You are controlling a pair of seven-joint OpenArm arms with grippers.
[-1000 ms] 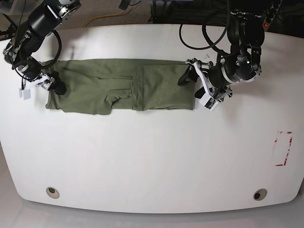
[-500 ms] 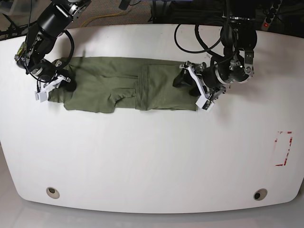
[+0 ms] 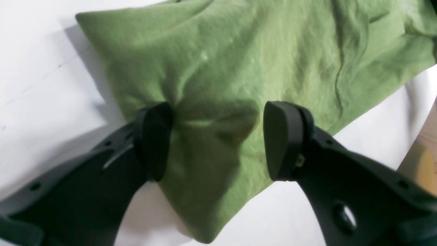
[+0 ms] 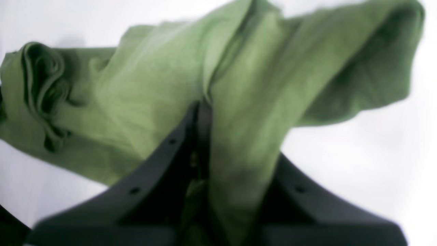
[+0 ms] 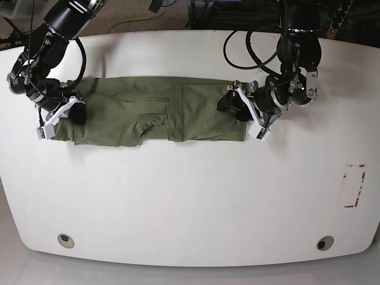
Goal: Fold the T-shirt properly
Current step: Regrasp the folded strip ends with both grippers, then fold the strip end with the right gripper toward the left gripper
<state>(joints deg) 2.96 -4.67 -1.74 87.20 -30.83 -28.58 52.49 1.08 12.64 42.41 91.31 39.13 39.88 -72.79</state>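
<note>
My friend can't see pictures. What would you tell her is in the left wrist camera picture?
Two black gripper fingers stand apart over a corner of an olive-green T-shirt, with wrinkly cloth bunched between them. The left gripper is open, its left finger touching the cloth. The shirt lies on a white table.

T-shirt [image 5: 148, 110]: since the earlier base views its right-arm end has shifted back outward, away from the left gripper, and is being lifted in a fold. Right gripper [image 5: 76, 113] (jaws pinched on a cloth fold) has swung out and up with it. Left gripper [image 5: 236, 105], jaws parted astride the opposite corner, has edged slightly inward over the shirt.
</note>
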